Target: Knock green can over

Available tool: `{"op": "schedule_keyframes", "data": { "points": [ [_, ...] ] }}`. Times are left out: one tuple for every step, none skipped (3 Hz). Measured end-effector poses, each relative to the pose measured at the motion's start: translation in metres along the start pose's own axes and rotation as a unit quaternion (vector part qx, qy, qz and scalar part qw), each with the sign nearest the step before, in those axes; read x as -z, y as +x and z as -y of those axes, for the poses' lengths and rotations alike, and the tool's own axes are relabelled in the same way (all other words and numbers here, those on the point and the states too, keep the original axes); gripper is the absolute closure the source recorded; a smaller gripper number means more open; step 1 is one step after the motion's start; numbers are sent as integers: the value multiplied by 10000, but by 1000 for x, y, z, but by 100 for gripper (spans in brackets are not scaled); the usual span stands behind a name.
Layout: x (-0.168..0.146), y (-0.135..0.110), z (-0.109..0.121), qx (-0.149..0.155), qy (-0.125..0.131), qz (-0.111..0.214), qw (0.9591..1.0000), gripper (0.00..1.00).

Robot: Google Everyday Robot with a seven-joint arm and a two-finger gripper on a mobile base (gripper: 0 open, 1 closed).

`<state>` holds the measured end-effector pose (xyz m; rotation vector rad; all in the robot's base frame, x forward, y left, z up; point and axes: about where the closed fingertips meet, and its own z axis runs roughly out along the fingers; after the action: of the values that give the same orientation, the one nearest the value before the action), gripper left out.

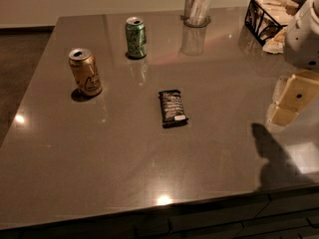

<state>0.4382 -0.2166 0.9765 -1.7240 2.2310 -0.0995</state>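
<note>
The green can [135,37] stands upright on the grey table [99,148], at the back left of centre. It is light green with darker markings and a silver top. An orange-gold can [85,72] stands upright to its front left. My gripper [288,103], cream-coloured, hangs over the table's right side below the white arm [305,34]. It is far to the right of the green can and touches nothing.
A black snack packet [172,106] lies flat near the table's middle. A clear cup [197,6] with white items stands at the back. A black wire basket [266,16] with packets sits at the back right. The table's front edge runs along the bottom.
</note>
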Motion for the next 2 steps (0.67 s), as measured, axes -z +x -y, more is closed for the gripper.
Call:
{"op": "schedule_keyframes", "data": {
  "points": [
    [-3,-12,4,14,82,90,9999,0],
    [-17,-30,13,-12,70,216,9997,0]
  ]
}}
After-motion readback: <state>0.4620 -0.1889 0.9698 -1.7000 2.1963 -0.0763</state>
